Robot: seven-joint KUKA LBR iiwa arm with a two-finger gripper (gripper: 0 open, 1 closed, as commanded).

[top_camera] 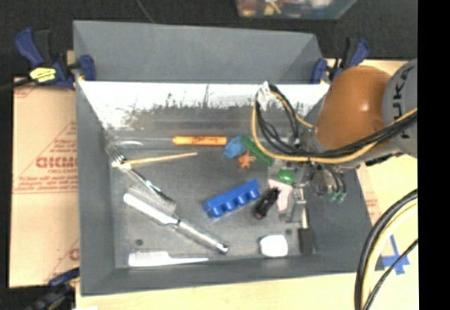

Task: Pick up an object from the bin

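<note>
Several small things lie scattered on the floor of the grey bin [95, 182], and the gripper [301, 214] hangs low at about 4 o'clock from the bin's centre, close to the right wall. Whether the claw is apart or together cannot be told, as cables and the orange cover [351, 112] crowd the wrist. Nearest to it, just at its 9 o'clock, is a small black cylinder [264, 204] lying tilted, with a pale pink piece [285, 198] touching it on the gripper's side. At the gripper's 7 o'clock, near the front wall, sits a white rounded lump [273, 246]. A blue ridged block [231, 202] lies near the bin's centre, beside the black cylinder at its 9 o'clock. Toward 12 o'clock are an orange marker [200, 140] and a small cluster of blue, green and orange bits [242, 150]. Toward 8 and 9 o'clock lie a thin wooden stick [158, 158], a metal fork, a white and silvery knife-like utensil and a flat white plastic piece.
</note>
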